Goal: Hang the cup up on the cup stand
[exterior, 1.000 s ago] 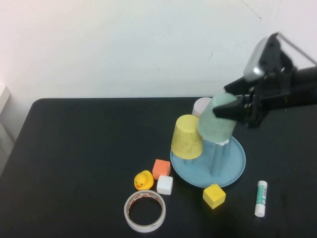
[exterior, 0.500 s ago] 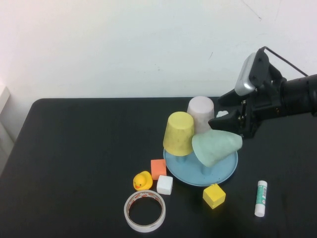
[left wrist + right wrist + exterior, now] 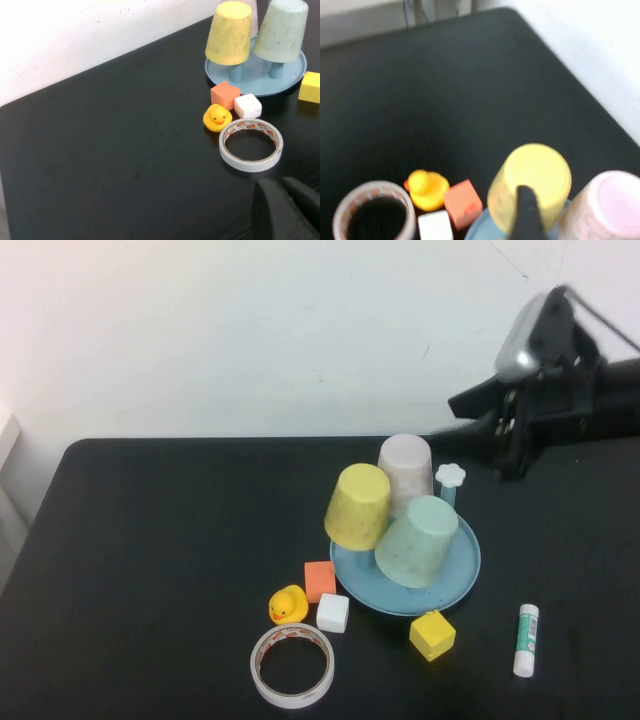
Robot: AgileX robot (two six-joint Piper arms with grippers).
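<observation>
Mint cup [image 3: 417, 540] inverted on cup stand [image 3: 460, 570], right gripper [image 3: 478, 420] open above, apart

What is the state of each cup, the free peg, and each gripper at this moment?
mint cup: upside down on cup stand
yellow cup: upside down, hung
pinkish-white cup: upside down, hung
free peg: uncovered
right gripper: open, empty, above the stand
left gripper: shut, away from the stand

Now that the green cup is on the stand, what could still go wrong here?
1. The cup sits tilted on its peg and could slip off the cup stand.
2. The right gripper, open above the stand's far right, might clip the bare white-capped peg.
3. The left gripper, shut near the tape roll, looks harmless.
</observation>
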